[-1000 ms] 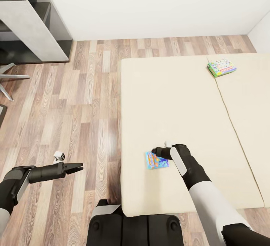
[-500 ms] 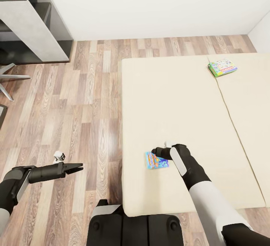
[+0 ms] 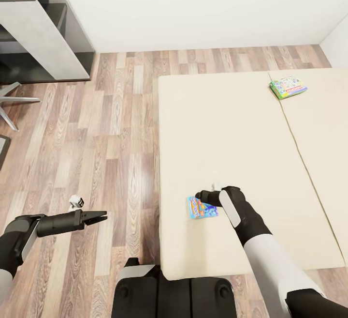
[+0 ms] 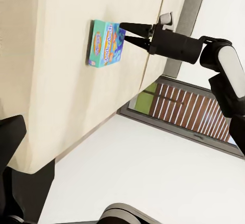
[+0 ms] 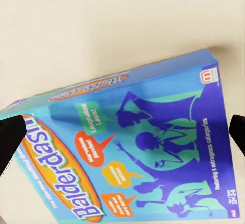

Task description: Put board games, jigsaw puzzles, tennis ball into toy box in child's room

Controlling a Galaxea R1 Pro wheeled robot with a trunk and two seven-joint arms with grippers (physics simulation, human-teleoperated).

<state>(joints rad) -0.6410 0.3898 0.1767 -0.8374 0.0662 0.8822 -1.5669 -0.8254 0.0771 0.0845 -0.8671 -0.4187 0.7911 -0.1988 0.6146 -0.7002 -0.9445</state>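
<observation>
The right gripper holds one board game (image 3: pixel 202 207) over the bed near its left front edge; another board game (image 3: pixel 288 87) lies well apart at its far right side.

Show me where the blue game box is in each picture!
Head view: the blue board game is over the bed's near part, held in the right gripper.
Left wrist view: blue board game upper middle, at the gripper's tips.
Right wrist view: blue board game close up.
Shared landmark: the beige bed.
</observation>
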